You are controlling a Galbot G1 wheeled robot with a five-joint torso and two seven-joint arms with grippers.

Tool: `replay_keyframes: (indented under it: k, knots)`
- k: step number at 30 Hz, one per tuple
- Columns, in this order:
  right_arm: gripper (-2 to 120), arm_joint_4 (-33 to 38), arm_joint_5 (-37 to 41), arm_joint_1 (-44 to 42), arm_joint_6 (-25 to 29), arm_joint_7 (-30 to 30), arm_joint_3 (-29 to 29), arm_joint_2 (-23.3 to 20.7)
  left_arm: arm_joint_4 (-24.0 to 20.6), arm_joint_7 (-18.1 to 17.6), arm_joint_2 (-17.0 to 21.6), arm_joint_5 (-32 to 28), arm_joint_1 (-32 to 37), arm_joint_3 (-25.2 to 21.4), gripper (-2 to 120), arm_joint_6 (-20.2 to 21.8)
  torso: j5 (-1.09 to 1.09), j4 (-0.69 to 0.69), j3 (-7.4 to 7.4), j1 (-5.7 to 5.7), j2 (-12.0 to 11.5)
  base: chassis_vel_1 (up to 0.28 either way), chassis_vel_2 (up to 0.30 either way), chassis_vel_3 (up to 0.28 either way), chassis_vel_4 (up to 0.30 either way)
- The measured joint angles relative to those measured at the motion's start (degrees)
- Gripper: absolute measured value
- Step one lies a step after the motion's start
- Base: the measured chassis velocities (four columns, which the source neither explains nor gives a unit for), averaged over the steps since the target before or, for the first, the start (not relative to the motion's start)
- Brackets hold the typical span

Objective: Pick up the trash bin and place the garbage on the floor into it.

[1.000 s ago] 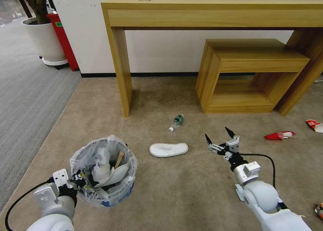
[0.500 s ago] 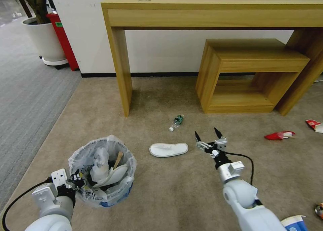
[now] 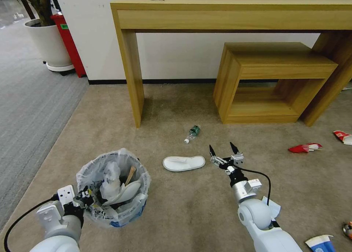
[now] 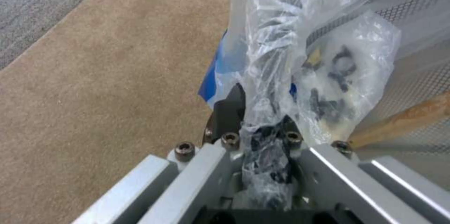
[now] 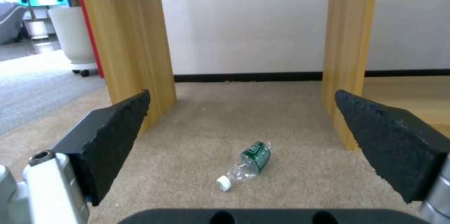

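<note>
The beige short-pile carpet floor (image 3: 190,208) carries a flat white fabric slipper (image 3: 183,163). Beyond the slipper lies a clear green-label plastic bottle (image 3: 192,133); far right of it, a crumpled red wrapper (image 3: 304,148).

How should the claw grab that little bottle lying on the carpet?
Probably across the green-labelled middle of the bottle, coming down from above. It lies on its side, cap end nearer the robot, so fingers closing over its narrow width should hold. The open right claw is in front of it, to its right.
</note>
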Motion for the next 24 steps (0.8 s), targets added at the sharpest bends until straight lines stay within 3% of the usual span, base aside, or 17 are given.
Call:
replay_keyframes:
  k: [7,16,24]
  knots:
    - [100,-0.3,0.1,0.1,0.3,-0.5,0.0,-0.1,-0.2,0.2,-0.4,0.6,0.5,0.3,1,-0.1,0.0,0.0,0.0,0.0,0.0,-0.055,0.053,0.042,-0.051]
    - [100,-3.8,-0.6,1.8,0.6,-1.4,-1.1,0.7,-0.5,0.2,-0.5,0.7,0.8,0.1,1,-0.2,0.0,0.0,0.01,0.0,0.0,-0.174,0.183,0.186,-0.177]
    - [100,-9.3,-3.9,4.8,1.8,-7.8,-4.5,-1.1,-0.4,0.3,-0.7,1.0,0.7,0.4,1,-0.3,0.01,0.0,0.02,0.0,0.0,-0.161,0.173,0.157,-0.161]
